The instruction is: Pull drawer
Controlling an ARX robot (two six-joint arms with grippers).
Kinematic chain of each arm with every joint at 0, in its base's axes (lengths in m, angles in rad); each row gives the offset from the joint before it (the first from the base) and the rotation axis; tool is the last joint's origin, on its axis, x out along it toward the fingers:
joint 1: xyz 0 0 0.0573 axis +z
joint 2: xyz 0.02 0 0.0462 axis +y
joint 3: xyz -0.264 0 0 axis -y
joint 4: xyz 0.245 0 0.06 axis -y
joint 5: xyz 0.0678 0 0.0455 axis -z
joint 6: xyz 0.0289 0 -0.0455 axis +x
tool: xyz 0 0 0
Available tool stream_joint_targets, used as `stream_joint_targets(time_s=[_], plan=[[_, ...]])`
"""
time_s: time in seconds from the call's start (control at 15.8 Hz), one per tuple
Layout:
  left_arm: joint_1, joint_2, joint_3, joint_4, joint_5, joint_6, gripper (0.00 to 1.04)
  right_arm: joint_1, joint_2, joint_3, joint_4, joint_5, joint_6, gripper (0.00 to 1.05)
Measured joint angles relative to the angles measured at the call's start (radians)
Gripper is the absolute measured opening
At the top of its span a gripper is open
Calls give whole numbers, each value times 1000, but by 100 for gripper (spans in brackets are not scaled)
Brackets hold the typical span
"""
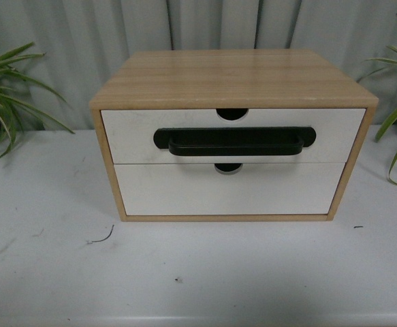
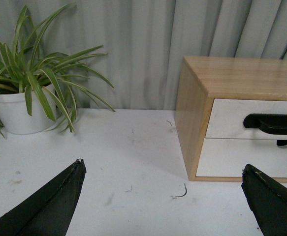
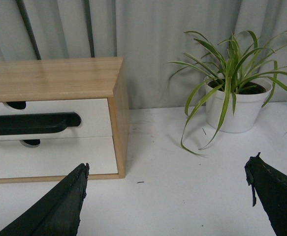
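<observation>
The drawer (image 1: 130, 136) is the upper one in a light wood cabinet (image 1: 232, 78), white-fronted, with a long black bar handle (image 1: 234, 142) and a semicircular notch in its top edge. It sits shut, flush with the cabinet. Neither arm shows in the front view. My left gripper (image 2: 163, 166) is open above the table, off the cabinet's left front corner, with the drawer (image 2: 232, 120) and its handle (image 2: 276, 123) ahead of it. My right gripper (image 3: 170, 163) is open off the cabinet's right front corner, near the drawer (image 3: 94, 110) and handle (image 3: 30, 123). Both hold nothing.
A plain white lower drawer front (image 1: 229, 194) sits below, also shut. Potted plants flank the cabinet: a white pot (image 2: 13, 110) on its left, another white pot (image 3: 237, 108) on its right. A grey curtain hangs behind. A small curled scrap (image 1: 103, 238) lies on the white table.
</observation>
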Motion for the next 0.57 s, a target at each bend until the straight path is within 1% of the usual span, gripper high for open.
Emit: stream_joint_targets(time_s=[0.13,0.19,0.25,0.32,0.38,0.44,0.57], plan=[[-1,1,0,-6,-4,0,98,0,0,0,0,0,0,98],[-71,85,73,-206,-162,-88,98,-4,16,13,-48,-16,10,98],[-135,251,188,-364,-330,-222,98,-25,132,31,6,-50,14,98],[-120,306,246,-391,-415,-307,98,-32,242,64,106,-59,13,98],[-89,353,304,-312,-417,-344,98,-22,379,114,241,-56,-5,98],[-97,444,377,-201,-404,-347,98,14,538,174,376,-55,-29,98],[-121,695,468,-15,-337,-300,98,69,858,317,572,-40,-92,98]])
